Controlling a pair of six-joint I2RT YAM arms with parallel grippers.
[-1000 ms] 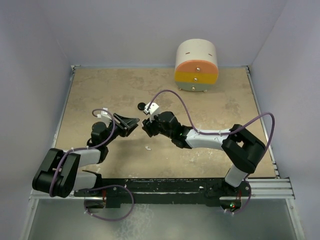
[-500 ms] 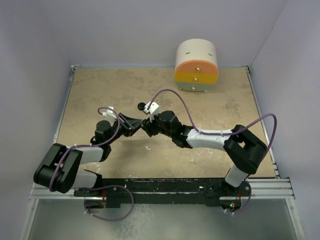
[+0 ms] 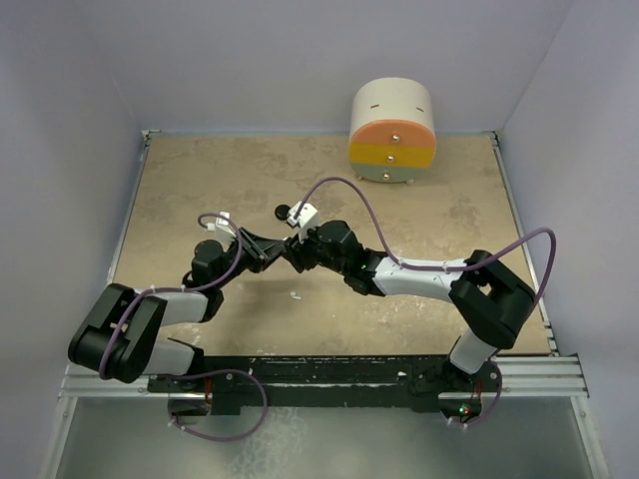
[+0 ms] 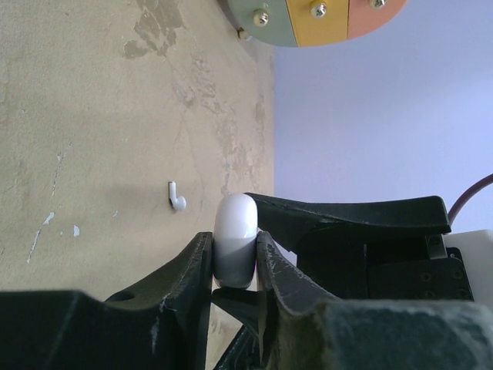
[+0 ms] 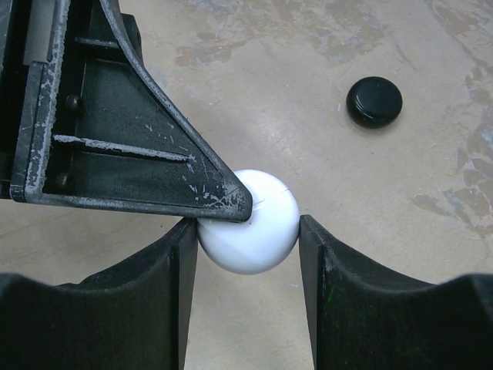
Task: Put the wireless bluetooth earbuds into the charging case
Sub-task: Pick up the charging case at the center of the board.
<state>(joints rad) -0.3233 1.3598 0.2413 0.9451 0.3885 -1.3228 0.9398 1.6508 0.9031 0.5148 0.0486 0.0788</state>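
A white round charging case (image 4: pixel 235 240) is pinched edge-on between my left gripper's (image 4: pixel 235 258) jaws. In the right wrist view the same case (image 5: pixel 258 223) sits between my right gripper's (image 5: pixel 248 239) jaws, both touching it, with a left finger (image 5: pixel 139 139) lying across its top. In the top view the two grippers, left (image 3: pixel 272 250) and right (image 3: pixel 294 250), meet tip to tip mid-table and hide the case. One white earbud (image 4: pixel 177 197) lies on the table beyond the jaws; the right arm hides it in the top view (image 3: pixel 296 295). Another earbud shows in the top view, in front of the grippers.
A black round case (image 5: pixel 373 101) lies closed on the table just beyond the grippers, also in the top view (image 3: pixel 283 212). A round drawer unit (image 3: pixel 391 135) with orange, yellow and green fronts stands at the back. Walls close the table's sides.
My left gripper has moved right to meet the right gripper and has shut on the white case that the right gripper holds. The right arm has barely moved.
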